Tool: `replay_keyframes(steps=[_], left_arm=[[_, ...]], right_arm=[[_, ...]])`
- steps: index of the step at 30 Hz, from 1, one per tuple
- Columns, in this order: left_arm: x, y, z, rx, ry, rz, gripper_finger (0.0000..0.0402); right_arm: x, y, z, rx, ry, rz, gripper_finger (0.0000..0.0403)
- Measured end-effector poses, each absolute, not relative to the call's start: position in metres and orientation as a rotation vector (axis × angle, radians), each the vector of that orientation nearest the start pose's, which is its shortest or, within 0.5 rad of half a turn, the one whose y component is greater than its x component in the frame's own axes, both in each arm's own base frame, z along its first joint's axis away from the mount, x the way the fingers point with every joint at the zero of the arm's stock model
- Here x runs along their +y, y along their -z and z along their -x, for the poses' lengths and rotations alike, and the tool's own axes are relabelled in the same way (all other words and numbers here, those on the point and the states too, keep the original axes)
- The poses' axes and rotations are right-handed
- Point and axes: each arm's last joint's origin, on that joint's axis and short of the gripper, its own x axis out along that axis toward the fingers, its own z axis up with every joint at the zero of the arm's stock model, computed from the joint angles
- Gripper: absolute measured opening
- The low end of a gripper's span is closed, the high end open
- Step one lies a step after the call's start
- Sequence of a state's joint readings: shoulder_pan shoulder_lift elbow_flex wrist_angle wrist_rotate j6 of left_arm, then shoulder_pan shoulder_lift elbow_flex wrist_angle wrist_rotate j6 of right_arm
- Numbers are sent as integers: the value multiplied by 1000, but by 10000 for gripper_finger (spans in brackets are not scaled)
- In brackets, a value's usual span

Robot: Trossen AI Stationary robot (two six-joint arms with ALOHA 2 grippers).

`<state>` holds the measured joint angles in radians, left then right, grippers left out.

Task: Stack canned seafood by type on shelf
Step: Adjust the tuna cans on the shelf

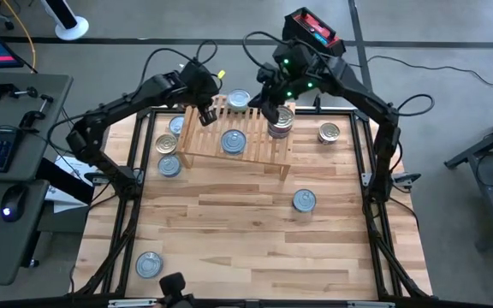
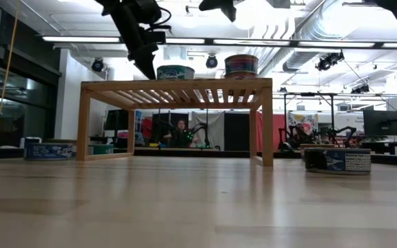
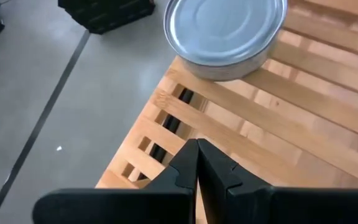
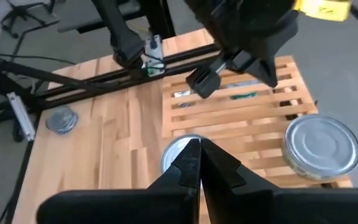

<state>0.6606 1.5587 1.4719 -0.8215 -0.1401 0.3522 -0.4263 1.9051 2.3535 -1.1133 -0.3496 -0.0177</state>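
Since the table is the biggest thing here, I start from it: a plank top carrying the shelf, the low slatted rack that sits right under both sets of jaws. The left jaws hang over the shelf's left end, pressed together with nothing between them. The right jaws are clenched too, empty, poised above the shelf's far right corner.

Next to those right jaws, just below them, stands a stack of tins at the shelf's right end. A silver tin rests on the slats between the two sets of jaws, and another tin shows nearer the shelf's front edge. Loose tins lie on the table well away from both: a gold-lidded one off to the right, one out in the middle, several by the shelf's left leg, one at the near edge.

I judge these tins stiff, dense for their bulk, with smooth slippery walls and lids. I would open wide and pinch across the rim, wall to wall, low enough that the tin cannot squirt out, and set it down flat so a stack stays square.
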Motion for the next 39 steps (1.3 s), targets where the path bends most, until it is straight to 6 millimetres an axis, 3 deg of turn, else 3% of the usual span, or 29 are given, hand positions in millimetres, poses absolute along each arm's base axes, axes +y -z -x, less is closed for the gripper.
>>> replay_keyframes(steps=[6, 13, 19, 26, 33, 39], left_arm=[[189, -346, -249, 914, -550, 0, 0], [147, -390, -228, 697, -476, 78, 0], [120, -415, -208, 575, -466, 103, 0], [109, -423, -201, 532, -459, 135, 0], [107, -423, -202, 532, -455, 140, 0], [107, -423, -202, 529, -456, 141, 0]], right_arm=[[-138, -446, -353, 662, 6, -299, 0], [-111, -393, -407, 819, -121, -318, 0], [-106, -347, -441, 938, 91, -252, 0], [-111, -325, -453, 981, 198, -243, 0], [-114, -322, -454, 999, 368, -137, 0], [-131, -320, -448, 1019, 550, -66, 0]])
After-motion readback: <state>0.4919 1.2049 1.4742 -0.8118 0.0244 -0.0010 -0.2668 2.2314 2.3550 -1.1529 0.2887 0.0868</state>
